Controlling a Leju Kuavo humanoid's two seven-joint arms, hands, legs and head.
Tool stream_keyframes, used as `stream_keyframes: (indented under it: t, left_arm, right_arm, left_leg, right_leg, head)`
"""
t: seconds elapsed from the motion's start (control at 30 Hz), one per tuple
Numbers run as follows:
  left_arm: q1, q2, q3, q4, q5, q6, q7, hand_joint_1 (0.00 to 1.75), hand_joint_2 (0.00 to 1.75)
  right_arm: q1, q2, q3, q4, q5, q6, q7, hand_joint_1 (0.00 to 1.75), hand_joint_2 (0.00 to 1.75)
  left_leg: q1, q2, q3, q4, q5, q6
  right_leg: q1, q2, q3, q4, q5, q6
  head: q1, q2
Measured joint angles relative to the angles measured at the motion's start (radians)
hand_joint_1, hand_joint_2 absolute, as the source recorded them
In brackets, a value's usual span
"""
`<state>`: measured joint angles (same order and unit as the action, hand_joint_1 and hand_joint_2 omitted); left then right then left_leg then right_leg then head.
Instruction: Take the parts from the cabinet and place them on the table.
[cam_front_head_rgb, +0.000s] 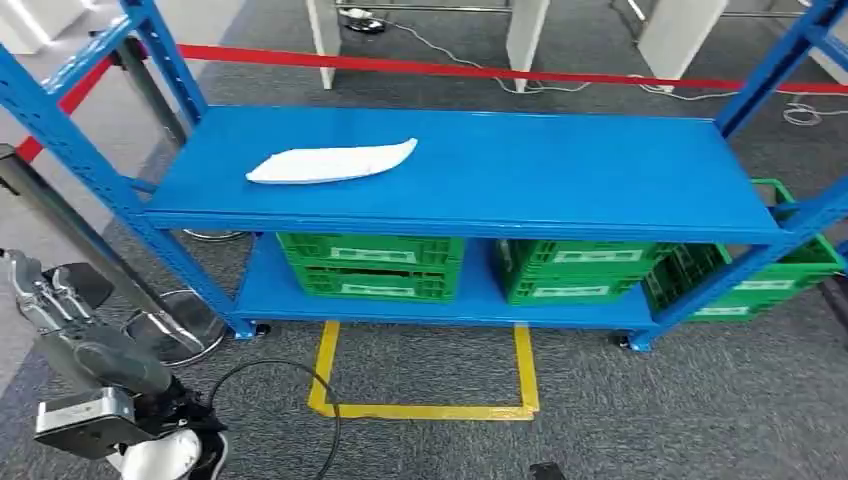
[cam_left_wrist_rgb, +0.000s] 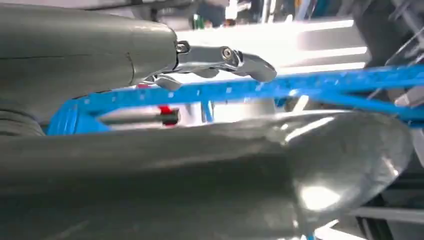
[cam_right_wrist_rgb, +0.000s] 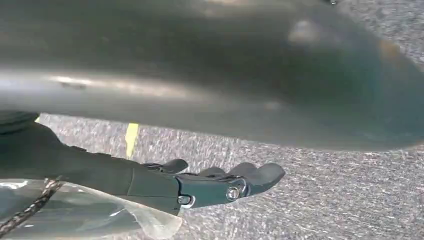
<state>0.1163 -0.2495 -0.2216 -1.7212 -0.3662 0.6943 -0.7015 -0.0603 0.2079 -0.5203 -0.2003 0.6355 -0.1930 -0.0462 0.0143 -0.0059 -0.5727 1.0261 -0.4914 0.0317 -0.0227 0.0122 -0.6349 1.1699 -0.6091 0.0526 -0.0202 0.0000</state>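
At lower left of your head view, the left hand (cam_front_head_rgb: 45, 295) sits raised beside the rack's left post, fingers apart and holding nothing; your left wrist view shows its fingers (cam_left_wrist_rgb: 235, 60) extended in front of a blue rack beam. Moving right, the blue metal shelving rack (cam_front_head_rgb: 560, 175) spans the view. On its upper shelf, toward the left, lies the flat white elongated part (cam_front_head_rgb: 332, 163), well apart from the left hand. On the lower shelf you see two stacks of green plastic crates (cam_front_head_rgb: 372, 265) side by side, with a third stack at the rack's right end. On the grey carpet in front lies a yellow tape rectangle (cam_front_head_rgb: 430, 405). Your right wrist view shows the right hand (cam_right_wrist_rgb: 220, 182) over the carpet, fingers extended, holding nothing.
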Motion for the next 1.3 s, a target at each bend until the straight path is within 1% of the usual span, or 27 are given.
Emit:
stream_keyframes:
  t: [0.03,0.07,0.1,0.13,0.2,0.23,0.27,0.37,0.43,0.47,0.53,0.57,0.6,0.63,0.67,0.73,0.77,0.8,0.9,0.93,1.0,1.07,1.1,1.13,1.17,1.23,1.3]
  left_arm:
    - [0.002,0.0,0.0,0.0,0.001,0.0,0.0,0.0,0.0]
    - [0.002,0.0,0.0,0.0,0.003,0.0,0.0,0.0,0.0]
    - [0.002,0.0,0.0,0.0,0.007,0.0,0.0,0.0,0.0]
    - [0.002,0.0,-0.001,0.0,0.008,0.0,0.0,0.0,0.0]
    - [0.002,0.0,-0.004,0.0,0.01,0.0,0.0,0.0,0.0]
    - [0.002,0.0,-0.006,0.0,0.011,0.0,0.0,0.0,0.0]
    - [0.001,0.0,-0.006,0.0,0.011,0.0,0.0,0.0,0.0]
    - [0.002,0.001,-0.008,0.0,0.011,0.0,0.0,0.0,0.0]
    - [0.002,0.003,-0.011,0.0,0.011,0.0,0.0,0.0,0.0]
    - [0.001,0.003,-0.011,0.0,0.011,0.0,0.0,0.0,0.0]
    - [0.002,0.005,-0.01,0.0,0.013,0.0,0.0,0.0,0.0]
    - [0.003,0.005,-0.01,0.0,0.013,0.0,0.0,0.0,0.0]
    - [0.003,0.005,-0.01,0.0,0.013,0.0,0.0,0.0,0.0]
    - [0.004,0.005,-0.01,0.0,0.012,0.0,0.0,0.0,0.0]
    - [0.004,0.005,-0.01,0.0,0.01,0.0,0.0,0.0,0.0]
    - [0.004,0.005,-0.01,0.0,0.007,0.0,0.0,0.0,0.0]
    - [0.004,0.005,-0.01,0.002,0.005,0.0,0.0,0.0,0.0]
    - [0.002,0.004,-0.011,0.002,0.0,0.0,0.0,0.0,0.0]
    - [0.004,0.003,-0.011,0.003,0.0,0.0,0.0,0.0,0.0]
    - [0.003,0.002,-0.011,0.003,0.0,0.0,0.0,0.0,0.0]
    - [0.003,0.002,-0.011,0.003,-0.001,0.0,0.0,0.0,0.0]
    - [0.003,0.002,-0.011,0.003,-0.001,0.0,0.0,0.0,0.0]
    - [0.003,0.002,-0.011,0.003,-0.001,0.0,0.0,0.0,0.0]
    - [0.003,0.002,-0.011,0.003,-0.001,0.0,0.0,0.0,0.0]
    - [0.003,0.002,-0.011,0.003,-0.001,0.0,0.0,0.0,0.0]
    - [0.003,0.002,-0.011,0.003,-0.001,0.0,0.0,0.0,0.0]
    - [0.003,0.002,-0.012,0.003,-0.001,0.0,0.0,0.0,0.0]
  right_arm:
    - [-0.002,0.0,-0.001,0.0,0.002,0.001,0.0,0.0,0.0]
    - [-0.002,0.0,-0.001,0.0,0.005,0.001,-0.001,0.0,0.0]
    - [0.002,0.0,-0.002,0.0,0.008,0.0,-0.003,0.0,0.0]
    - [0.005,0.0,-0.003,0.0,0.012,-0.001,-0.003,0.0,0.0]
    - [0.007,0.0,-0.003,0.0,0.018,-0.004,-0.001,0.0,0.0]
    - [0.007,0.0,-0.004,0.0,0.019,-0.006,0.002,0.0,0.0]
    - [0.004,0.0,-0.004,0.0,0.021,-0.008,0.003,0.0,0.0]
    - [0.005,0.0,-0.004,0.0,0.022,-0.011,0.003,0.0,0.0]
    - [0.006,0.0,-0.005,0.0,0.024,-0.011,0.002,0.0,0.0]
    - [0.004,0.0,-0.005,0.0,0.024,-0.011,0.003,0.0,0.0]
    - [0.001,0.001,-0.005,0.0,0.024,-0.011,0.003,0.0,0.0]
    - [0.002,0.001,-0.005,0.0,0.025,-0.012,0.004,0.0,0.0]
    - [0.002,0.001,-0.006,0.0,0.026,-0.012,0.005,0.0,0.0]
    - [0.003,0.002,-0.006,0.0,0.027,-0.012,0.007,0.0,0.0]
    - [0.003,0.002,-0.006,0.0,0.027,-0.012,0.008,0.0,0.0]
    - [0.003,0.002,-0.007,0.0,0.03,-0.011,0.009,0.0,0.0]
    - [0.003,0.002,-0.007,0.0,0.031,-0.01,0.012,0.0,0.0]
    - [0.0,0.002,-0.007,0.0,0.033,-0.01,0.017,0.0,0.0]
    - [0.001,0.002,-0.007,0.0,0.037,-0.008,0.023,0.0,0.0]
    - [0.002,0.002,-0.007,0.0,0.039,-0.008,0.023,0.0,0.0]
    - [-0.001,0.002,-0.007,0.0,0.041,-0.008,0.023,0.0,0.0]
    - [0.0,0.002,-0.007,0.0,0.041,-0.008,0.023,0.0,0.0]
    - [0.002,0.002,-0.007,0.0,0.041,-0.008,0.023,0.0,0.0]
    - [0.004,0.002,-0.007,0.0,0.042,-0.008,0.023,0.0,0.0]
    - [0.004,0.002,-0.007,0.0,0.042,-0.008,0.023,0.0,0.0]
    - [0.003,0.002,-0.007,0.0,0.043,-0.008,0.023,0.0,0.0]
    - [0.0,0.002,-0.007,0.0,0.045,-0.006,0.026,0.0,0.0]
  left_leg:
    - [-0.003,0.013,0.001,0.0,-0.003,0.004]
    - [-0.006,0.018,0.002,0.0,-0.006,0.006]
    - [-0.009,0.025,0.006,0.0,-0.009,0.007]
    - [-0.01,0.028,0.01,0.0,-0.013,0.006]
    - [-0.012,0.03,0.027,0.0,-0.023,0.005]
    - [-0.012,0.031,0.03,0.0,-0.028,0.002]
    - [-0.02,0.03,0.032,0.004,-0.032,-0.005]
    - [-0.014,0.034,0.034,-0.004,-0.031,-0.017]
    - [-0.014,0.027,0.041,0.011,-0.051,-0.031]
    - [-0.013,0.018,0.019,0.062,-0.078,-0.034]
    - [-0.007,0.014,-0.062,0.216,-0.139,-0.042]
    - [-0.006,0.014,-0.105,0.285,-0.155,-0.046]
    - [-0.004,0.014,-0.127,0.306,-0.144,-0.049]
    - [-0.001,0.014,-0.123,0.281,-0.11,-0.05]
    - [0.001,0.014,-0.1,0.216,-0.056,-0.05]
    - [0.005,0.012,-0.033,0.039,0.042,-0.049]
    - [-0.001,0.006,-0.023,0.025,0.022,-0.047]
    - [0.0,0.004,-0.019,0.014,0.017,-0.036]
    - [-0.002,0.003,-0.023,0.01,0.018,-0.018]
    - [0.003,0.007,-0.017,0.003,0.019,-0.01]
    - [0.001,0.01,-0.014,0.003,0.014,0.001]
    - [-0.002,0.013,-0.013,0.003,0.01,0.008]
    - [-0.004,0.013,-0.011,0.003,0.008,0.009]
    - [-0.004,0.013,-0.007,0.003,0.005,0.009]
    - [-0.005,0.012,-0.001,0.003,0.001,0.008]
    - [-0.005,0.011,0.015,0.003,-0.009,0.003]
    - [-0.011,0.01,0.014,0.009,-0.016,-0.01]
  right_leg:
    - [0.0,-0.003,-0.051,0.086,-0.032,0.0]
    - [0.001,-0.004,-0.089,0.145,-0.046,0.0]
    - [0.001,-0.005,-0.103,0.157,-0.032,-0.001]
    - [0.002,-0.005,-0.091,0.125,0.004,-0.004]
    - [0.006,-0.011,-0.008,-0.054,0.111,-0.018]
    - [0.012,-0.025,0.025,-0.128,0.131,-0.028]
    - [0.016,-0.03,0.039,-0.143,0.118,-0.03]
    - [0.021,-0.022,0.045,-0.145,0.116,-0.035]
    - [0.009,-0.017,0.067,-0.166,0.121,-0.046]
    - [0.007,-0.016,0.074,-0.169,0.119,-0.053]
    - [0.007,-0.011,0.08,-0.169,0.115,-0.058]
    - [0.007,-0.009,0.083,-0.169,0.112,-0.059]
    - [0.007,-0.005,0.087,-0.169,0.108,-0.058]
    - [0.006,0.0,0.092,-0.169,0.105,-0.057]
    - [0.005,0.004,0.099,-0.168,0.1,-0.054]
    - [0.003,0.011,0.112,-0.166,0.088,-0.043]
    - [0.01,0.013,0.105,-0.162,0.081,-0.035]
    - [0.009,0.016,0.106,-0.16,0.08,-0.029]
    - [0.006,0.015,0.11,-0.171,0.081,-0.014]
    - [0.004,0.01,0.102,-0.16,0.069,-0.009]
    - [0.005,-0.002,0.043,-0.044,0.012,-0.007]
    - [0.005,-0.003,-0.051,0.122,-0.047,-0.005]
    - [0.005,-0.003,-0.079,0.16,-0.048,-0.005]
    - [0.005,-0.003,-0.082,0.147,-0.018,-0.007]
    - [0.005,-0.004,-0.061,0.088,0.03,-0.009]
    - [0.005,-0.008,0.02,-0.094,0.132,-0.019]
    - [0.013,-0.013,0.058,-0.153,0.116,-0.025]
  head:
    - [-0.001,0.0]
    - [-0.001,0.0]
    - [-0.001,0.0]
    - [-0.001,0.0]
    - [0.0,0.0]
    - [0.0,0.0]
    - [-0.002,0.0]
    - [0.0,0.0]
    - [-0.002,0.0]
    - [-0.009,0.0]
    - [-0.008,0.0]
    - [-0.007,0.0]
    - [-0.008,0.0]
    - [-0.008,0.0]
    - [-0.008,0.0]
    - [-0.008,0.0]
    - [-0.008,0.0]
    - [-0.009,0.0]
    - [-0.004,0.0]
    - [-0.003,0.0]
    - [0.005,0.0]
    - [0.005,0.0]
    - [0.005,0.0]
    - [0.005,0.0]
    - [0.006,0.0]
    - [0.006,0.0]
    - [0.005,0.0]
